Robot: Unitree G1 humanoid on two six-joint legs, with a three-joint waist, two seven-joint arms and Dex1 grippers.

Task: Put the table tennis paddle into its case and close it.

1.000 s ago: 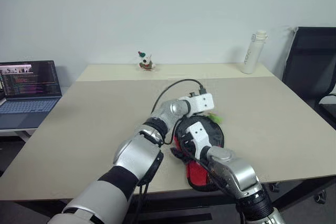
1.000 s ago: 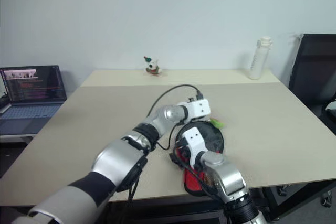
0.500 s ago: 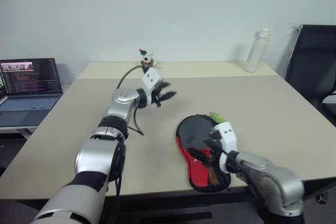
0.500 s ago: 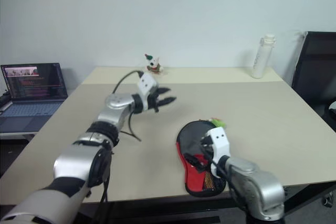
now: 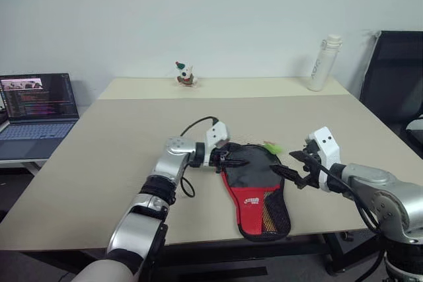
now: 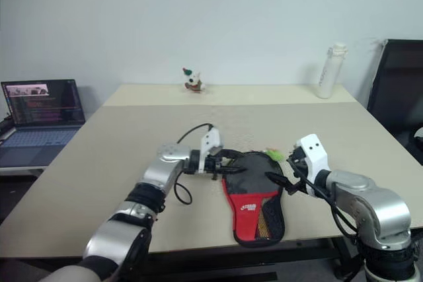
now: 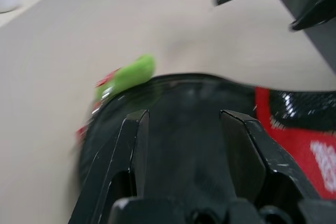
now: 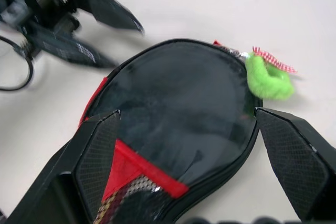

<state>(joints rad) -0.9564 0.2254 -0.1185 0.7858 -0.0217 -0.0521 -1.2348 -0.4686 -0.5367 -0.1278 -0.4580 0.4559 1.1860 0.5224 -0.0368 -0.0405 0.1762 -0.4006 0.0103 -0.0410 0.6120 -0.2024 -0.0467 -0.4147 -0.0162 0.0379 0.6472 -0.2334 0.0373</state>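
Paddle case (image 5: 254, 186) flat on table (image 5: 99, 156), looks partly zipped; I judge task near done. My left gripper (image 5: 225, 159) beside case, part open; right gripper (image 5: 294, 170) opposite, wide open, empty.

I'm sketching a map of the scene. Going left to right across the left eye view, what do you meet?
Laptop → figurine → left gripper → case → right gripper → white bottle → black chair.
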